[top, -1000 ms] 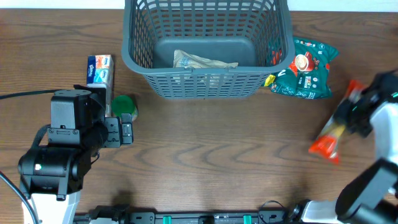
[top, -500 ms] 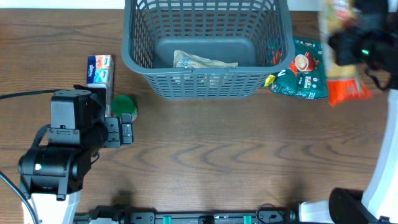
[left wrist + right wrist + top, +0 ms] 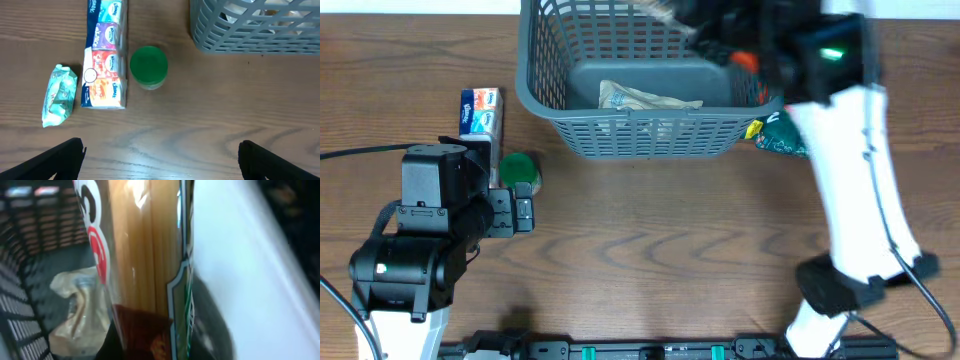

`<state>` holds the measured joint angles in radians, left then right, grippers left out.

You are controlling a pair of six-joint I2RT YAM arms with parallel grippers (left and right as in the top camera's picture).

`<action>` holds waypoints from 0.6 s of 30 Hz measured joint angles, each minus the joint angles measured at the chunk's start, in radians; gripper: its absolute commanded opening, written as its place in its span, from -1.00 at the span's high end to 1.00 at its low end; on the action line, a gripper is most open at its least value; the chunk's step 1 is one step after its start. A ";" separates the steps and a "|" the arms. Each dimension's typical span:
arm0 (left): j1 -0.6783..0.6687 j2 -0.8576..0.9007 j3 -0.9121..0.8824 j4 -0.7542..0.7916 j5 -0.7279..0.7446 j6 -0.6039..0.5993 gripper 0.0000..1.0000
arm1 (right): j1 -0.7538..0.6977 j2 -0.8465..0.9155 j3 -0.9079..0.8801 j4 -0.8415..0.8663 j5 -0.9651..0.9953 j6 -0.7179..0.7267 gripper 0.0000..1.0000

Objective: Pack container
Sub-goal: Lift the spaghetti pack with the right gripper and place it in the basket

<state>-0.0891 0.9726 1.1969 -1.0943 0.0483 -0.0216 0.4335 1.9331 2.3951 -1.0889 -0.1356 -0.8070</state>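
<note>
The dark grey lattice container (image 3: 650,135) stands at the back middle; a beige bag (image 3: 645,98) lies on its base. My right gripper (image 3: 730,40) is blurred over the container's back right part, shut on a long spaghetti pack (image 3: 145,245) with a red end. The right wrist view shows the pack above the container's inside (image 3: 30,235) and the beige bag (image 3: 75,310). My left gripper (image 3: 523,210) is open and empty over bare table (image 3: 160,160), short of a green-lidded jar (image 3: 148,65).
A colourful tissue pack (image 3: 105,55) lies left of the jar (image 3: 520,168), with a small pale green packet (image 3: 59,95) further left. A green snack bag (image 3: 785,140) lies right of the container, partly hidden by my right arm. The container's corner shows in the left wrist view (image 3: 250,30).
My right arm swung the spaghetti pack from the table's right side, up and left, to over the container. The left arm has not moved.
</note>
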 measured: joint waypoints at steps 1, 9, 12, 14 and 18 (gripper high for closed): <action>0.000 0.000 0.000 -0.002 0.000 0.000 -0.97 | 0.013 0.029 0.000 -0.006 -0.001 -0.018 0.98; 0.000 0.000 0.000 -0.005 0.000 0.000 -0.97 | 0.047 0.303 -0.001 -0.099 0.010 -0.091 0.98; 0.000 0.000 0.000 -0.005 0.000 0.000 -0.97 | 0.047 0.360 -0.002 -0.135 0.021 -0.098 0.92; 0.000 0.000 0.000 -0.005 0.000 0.000 -0.97 | 0.047 0.375 -0.002 -0.159 0.025 -0.099 0.54; 0.000 0.000 0.000 -0.006 0.000 0.000 -0.97 | 0.047 0.370 0.002 -0.193 0.020 -0.103 -0.39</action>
<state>-0.0891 0.9726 1.1969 -1.1000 0.0483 -0.0216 0.4808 2.3035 2.3974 -1.2816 -0.1158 -0.9096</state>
